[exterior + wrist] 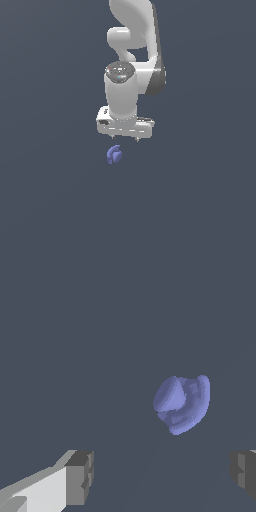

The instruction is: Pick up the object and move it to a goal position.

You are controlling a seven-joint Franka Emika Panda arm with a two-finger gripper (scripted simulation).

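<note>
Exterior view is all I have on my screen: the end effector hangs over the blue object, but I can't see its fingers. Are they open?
Observer: Yes. In the wrist view the end effector is open, with one grey finger pad at each side of the picture and a wide gap between them.
Operator: Is anything held between them?
Observer: No. The gap shows only bare floor; the blue object lies beyond the fingertips, untouched.
Operator: Is it centred in the gap?
Observer: Not quite. In the wrist view it sits nearer the dark grey finger than the one on the white body.
</note>
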